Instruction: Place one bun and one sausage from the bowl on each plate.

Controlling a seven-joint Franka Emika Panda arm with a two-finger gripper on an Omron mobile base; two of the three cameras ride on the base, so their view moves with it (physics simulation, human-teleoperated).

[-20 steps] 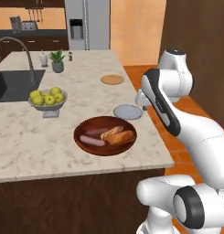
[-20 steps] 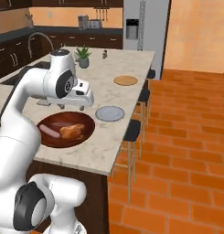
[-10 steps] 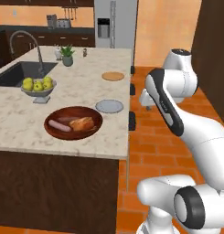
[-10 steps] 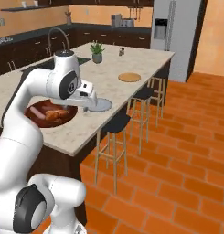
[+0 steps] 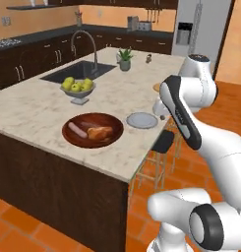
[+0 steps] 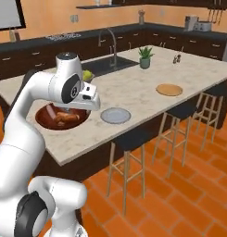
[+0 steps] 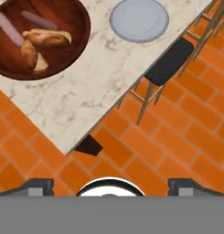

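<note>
The dark wooden bowl [image 7: 74,20] sits on the marble island near its corner and holds two sausages [image 7: 9,26] and two buns [image 7: 48,39]. The pale grey plate [image 7: 138,19] lies right beside the bowl [image 5: 68,140], near the counter edge. Farther along the island lies the tan plate [image 6: 169,89]. My gripper [image 7: 111,185] hangs high above the island's corner and the brick floor. It is open and empty, and its fingertips [image 7: 38,185] stand wide apart. In the right base view my gripper [image 6: 87,104] is up beside the bowl [image 6: 43,121] and the grey plate [image 6: 115,115].
A grey pedestal bowl of apples [image 5: 78,88] stands behind the wooden bowl, by the sink [image 5: 75,71] and faucet. A potted plant [image 6: 144,56] is at the far end. Black bar stools [image 7: 170,61] line the island's edge over orange brick floor.
The whole picture has shifted in both base views, so the base has driven round the island. Bowl and plates keep their places on the counter. The gripper stays open.
</note>
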